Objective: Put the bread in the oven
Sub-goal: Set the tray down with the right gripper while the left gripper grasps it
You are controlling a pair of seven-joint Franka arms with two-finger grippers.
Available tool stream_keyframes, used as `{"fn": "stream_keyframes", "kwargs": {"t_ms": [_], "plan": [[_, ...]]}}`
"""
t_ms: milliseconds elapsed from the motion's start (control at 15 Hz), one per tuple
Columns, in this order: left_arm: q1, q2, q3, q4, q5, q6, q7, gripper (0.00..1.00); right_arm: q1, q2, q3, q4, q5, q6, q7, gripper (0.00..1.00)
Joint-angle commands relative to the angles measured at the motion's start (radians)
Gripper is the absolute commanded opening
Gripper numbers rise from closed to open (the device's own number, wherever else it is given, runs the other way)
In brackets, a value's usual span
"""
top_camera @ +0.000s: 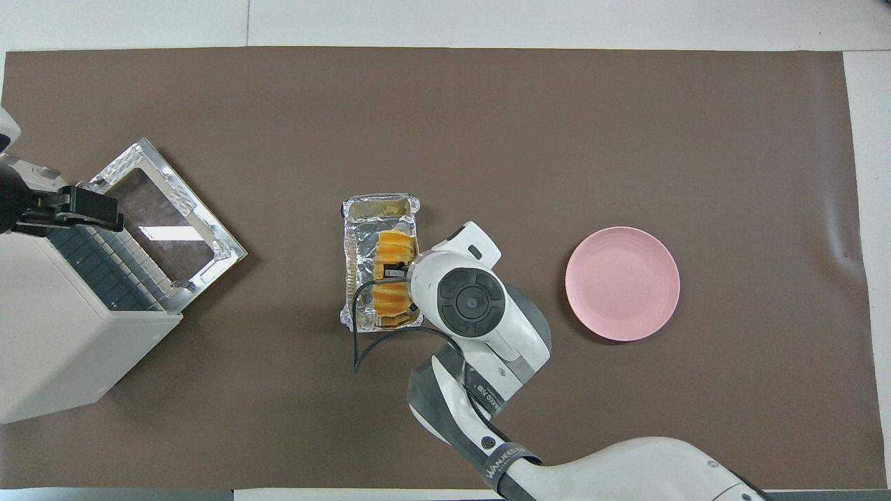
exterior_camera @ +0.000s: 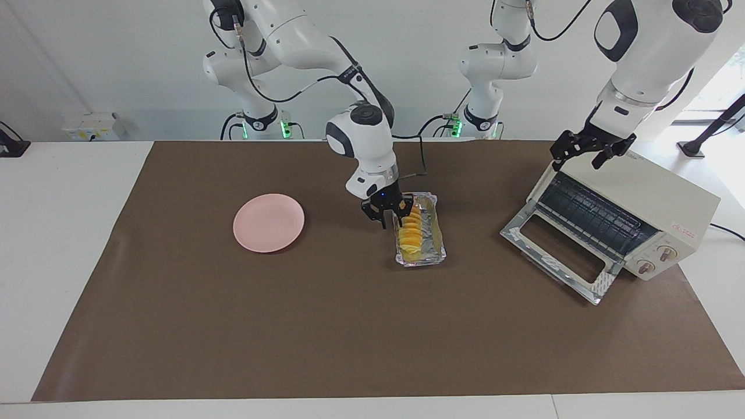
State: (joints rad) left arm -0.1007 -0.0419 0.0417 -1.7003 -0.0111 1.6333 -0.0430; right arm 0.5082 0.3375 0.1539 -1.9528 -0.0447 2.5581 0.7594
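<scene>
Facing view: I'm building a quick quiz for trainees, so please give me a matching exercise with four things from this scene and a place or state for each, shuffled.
Things:
1. bread
2. oven
3. pink plate
4. left end effector

Places or states:
A. over the oven's top edge
B. door dropped open
C. lying in the foil tray
D. bare, toward the right arm's end of the table

Pairs: 1-C, 2-B, 3-D, 4-A
</scene>
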Motion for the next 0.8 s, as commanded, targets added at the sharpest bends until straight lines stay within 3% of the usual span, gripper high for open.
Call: {"fn": "stream_keyframes", "kwargs": {"t_ms": [0, 333, 733], "plan": [[-0.058, -0.015, 0.004, -0.05, 0.022, 0.034, -0.037, 1.0, -0.106, -0.064, 0.013, 0.026, 0.006, -0.138, -0.006, 1.0], [-0.187, 0.019, 0.003, -0.07, 0.02, 0.089, -0.19, 1.0, -0.181, -0.136, 0.012, 0.104, 0.046, -0.384, -0.154, 1.0], [-0.442, 0.177, 0.004, -0.062, 0.02, 0.219, -0.587, 1.0, -0.335, -0.254, 0.01, 0.104, 0.103, -0.61, -0.517, 1.0]]}}
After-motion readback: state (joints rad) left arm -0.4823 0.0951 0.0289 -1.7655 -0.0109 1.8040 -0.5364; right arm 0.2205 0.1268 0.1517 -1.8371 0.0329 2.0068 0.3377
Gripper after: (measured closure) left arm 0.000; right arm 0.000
